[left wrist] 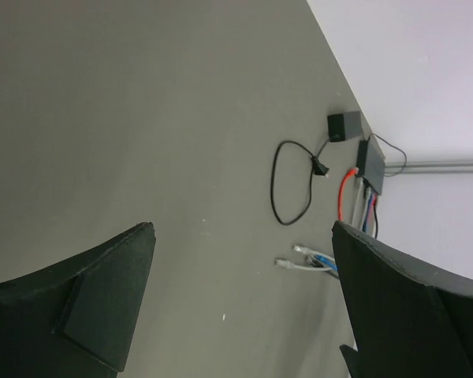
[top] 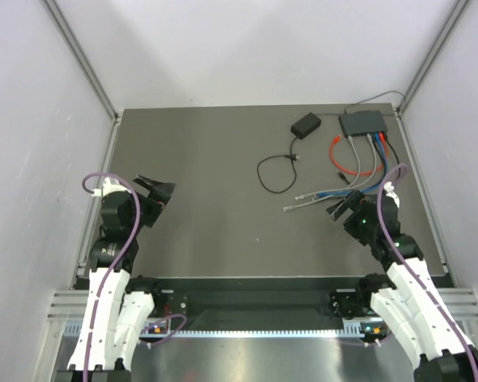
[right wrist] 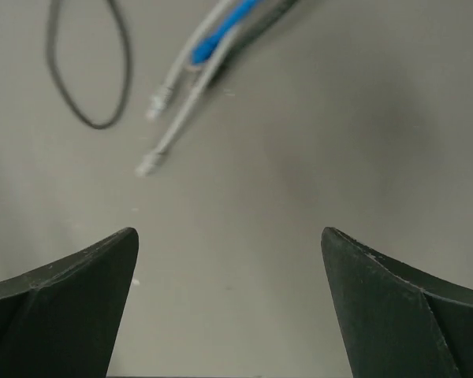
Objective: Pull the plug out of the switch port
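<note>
Switch (top: 364, 122), a flat dark grey box, lies at the far right corner of the matte grey table (top: 215, 239), with red, blue and grey cables (top: 358, 159) trailing from its near edge. Left wrist: the left gripper (left wrist: 243, 232) has blunt black wedge fingers spread wide, empty. Right wrist: the right gripper (right wrist: 229, 232) is likewise spread, empty, over loose grey plug ends (right wrist: 151, 164)

Overhead camera looks down from behind the near edge over the whole surface (top: 223, 199). Left wrist view gazes low toward the far-right switch (left wrist: 372, 164); right wrist sits close over loose cable ends (right wrist: 151, 164), seen in all three.
</note>
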`<state>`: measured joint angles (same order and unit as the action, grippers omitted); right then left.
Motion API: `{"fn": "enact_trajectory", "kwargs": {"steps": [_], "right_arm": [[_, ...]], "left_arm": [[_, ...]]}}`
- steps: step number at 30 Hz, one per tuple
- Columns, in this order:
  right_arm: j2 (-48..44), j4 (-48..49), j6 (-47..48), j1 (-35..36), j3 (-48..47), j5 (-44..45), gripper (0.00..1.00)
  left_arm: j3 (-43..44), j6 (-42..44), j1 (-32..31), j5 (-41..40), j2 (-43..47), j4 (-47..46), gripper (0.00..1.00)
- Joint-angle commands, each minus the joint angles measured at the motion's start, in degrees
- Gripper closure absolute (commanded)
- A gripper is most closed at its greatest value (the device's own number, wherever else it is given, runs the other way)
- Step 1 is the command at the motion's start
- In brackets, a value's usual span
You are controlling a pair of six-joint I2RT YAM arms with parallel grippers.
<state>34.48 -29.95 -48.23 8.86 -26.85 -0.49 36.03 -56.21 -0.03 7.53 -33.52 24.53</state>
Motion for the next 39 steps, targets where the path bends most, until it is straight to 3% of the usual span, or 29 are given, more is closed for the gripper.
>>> {"fn": "enact_trajectory", "kwargs": {"steps": [1, 3, 5, 7, 11, 16, 20, 21, 22, 23, 26, 28, 32, 35, 36, 39], "right_arm": [[2.9, -1.8, 5.3, -0.8, -5.0, 4.5, 0.0], [6.3, -4.1, 3.2, -0.8, -9.3, 6.0, 0.0], [8.8, -1.8, 10.2, -1.1, -12.1, 4.0, 0.0], [13.4, 0.0, 10.4, -1.7, -14.3, 5.8, 0.0], [24.0, 3.3, 16.7, -2.4, -22.8, 8.6, 0.0], [45.5, -0.5, 22.8, -3.8, -39.0, 11.6, 0.01], [62.0, 1.5, 29.5, -6.3, -55.5, 12.0, 0.18], [64.7, 1.8, 30.6, -7.2, -58.4, 11.6, 0.25], [67.6, 1.8, 30.6, -8.0, -61.6, 11.7, 0.41], [70.4, 1.8, 30.1, -8.5, -67.7, 10.7, 0.48], [84.0, 0.4, 28.3, -12.6, -79.9, 6.8, 0.62], [88.4, 0.3, 27.7, -14.0, -84.9, 6.1, 0.69], [96.4, 1.8, 30.4, -14.8, -93.5, -2.3, 0.69], [97.6, 3.5, 31.4, -14.8, -93.1, -2.2, 0.62], [97.8, 3.6, 31.5, -14.9, -93.0, -1.7, 0.53], [97.9, 3.9, 30.7, -15.6, -91.6, -3.6, 0.52]], "left_arm": [[2.6, 1.1, 0.3, -3.5, 0.6, 2.2, 0.01], [4.3, -0.4, 0.3, 0.5, -1.2, 3.1, 0.01], [4.5, 1.8, 0.3, 7.5, -3.2, -2.5, 0.01], [4.8, 5.3, 0.2, 14.6, -8.0, -6.1, 0.01], [13.1, 10.2, 0.3, 18.0, -19.4, -3.1, 0.01], [18.0, 16.5, 0.2, 14.5, -23.9, -1.9, 0.01], [21.4, 20.5, 0.3, 12.5, -26.9, -0.7, 0.01], [21.6, 21.3, 0.3, 14.2, -27.9, -1.3, 0.06], [21.9, 22.1, 0.2, 15.9, -28.5, -2.8, 0.11], [22.0, 22.8, 0.2, 17.3, -29.0, -3.3, 0.22], [23.1, 25.6, 0.3, 20.2, -32.1, -3.6, 0.32], [24.4, 26.7, 0.2, 20.3, -33.4, -3.1, 0.32], [26.3, 28.5, 0.2, 20.8, -36.5, -2.5, 0.34], [27.1, 28.0, 0.3, 21.6, -39.3, -3.0, 0.34], [27.5, 27.7, 0.2, 22.0, -39.9, -3.4, 0.34], [29.2, 27.2, 0.2, 22.9, -42.6, -2.6, 0.35]]}}
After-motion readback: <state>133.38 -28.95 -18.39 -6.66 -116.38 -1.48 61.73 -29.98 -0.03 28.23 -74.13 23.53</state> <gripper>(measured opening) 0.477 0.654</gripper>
